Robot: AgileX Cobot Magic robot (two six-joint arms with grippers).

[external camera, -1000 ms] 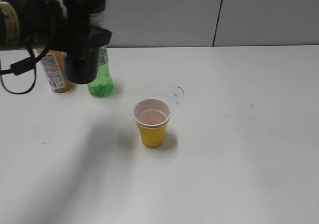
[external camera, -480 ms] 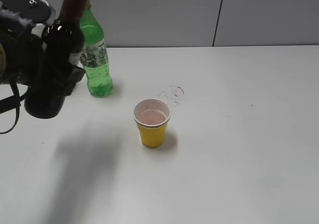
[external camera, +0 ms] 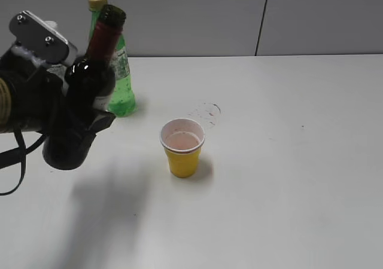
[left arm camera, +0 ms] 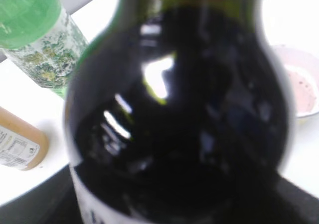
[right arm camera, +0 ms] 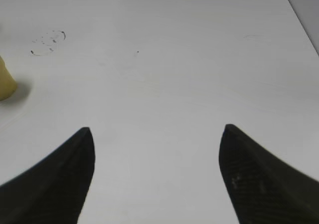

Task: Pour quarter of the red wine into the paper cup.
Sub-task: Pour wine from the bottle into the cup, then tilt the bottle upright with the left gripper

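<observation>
My left gripper [external camera: 82,128] is shut on the body of the red wine bottle [external camera: 90,89] and holds it above the table, left of the paper cup. The bottle leans with its maroon neck foil [external camera: 108,30] up and to the right, mouth open. In the left wrist view the bottle [left arm camera: 179,109] fills the frame and hides the jaws. The yellow paper cup [external camera: 182,146] stands upright mid-table, pinkish inside; its rim shows in the left wrist view [left arm camera: 301,84]. My right gripper [right arm camera: 157,134] is open and empty over bare table, the cup's base [right arm camera: 5,84] far to its left.
A green soda bottle [external camera: 122,83] stands just behind the wine bottle, also in the left wrist view [left arm camera: 35,35]. An orange juice bottle [left arm camera: 17,144] stands left of it. Small red stain marks [external camera: 206,109] lie on the white table [external camera: 287,161] behind the cup.
My left arm has brought the wine bottle down from high at the back left and turned it, so its neck now points up and right, nearer the cup. The cup has not moved.
</observation>
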